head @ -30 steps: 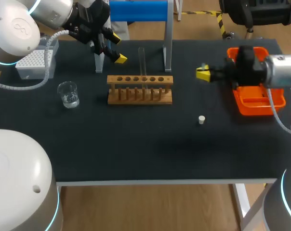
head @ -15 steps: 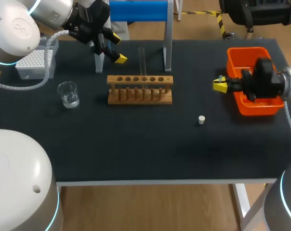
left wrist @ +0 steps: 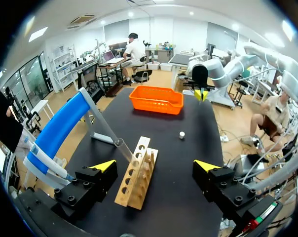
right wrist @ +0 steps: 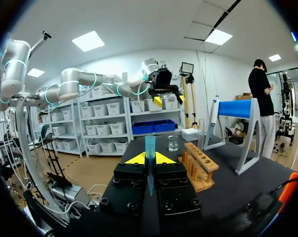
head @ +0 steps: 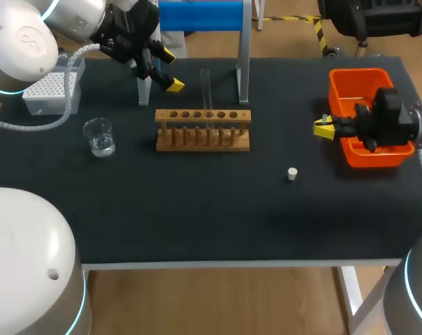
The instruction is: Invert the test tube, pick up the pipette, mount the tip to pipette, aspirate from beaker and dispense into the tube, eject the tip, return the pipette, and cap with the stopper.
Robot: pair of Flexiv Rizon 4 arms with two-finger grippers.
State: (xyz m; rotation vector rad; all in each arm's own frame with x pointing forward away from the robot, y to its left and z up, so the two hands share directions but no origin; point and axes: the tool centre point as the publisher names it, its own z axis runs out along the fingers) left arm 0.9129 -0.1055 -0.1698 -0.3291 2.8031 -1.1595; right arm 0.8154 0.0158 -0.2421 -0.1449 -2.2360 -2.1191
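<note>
orange bin (head: pixel 354 74) — right fingers (head: pixel 323 130) retreated beside it

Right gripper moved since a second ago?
Yes. The right gripper, shut on a blue pipette tip, has pulled away from the wooden rack toward the orange bin.

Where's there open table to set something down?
The wide front strip, nearer than the wooden rack, beaker and stopper, is bare. So is the patch between rack and right gripper, which hangs beside the orange bin. Crowded: back left, with tip box, pipette stand and left gripper.
</note>
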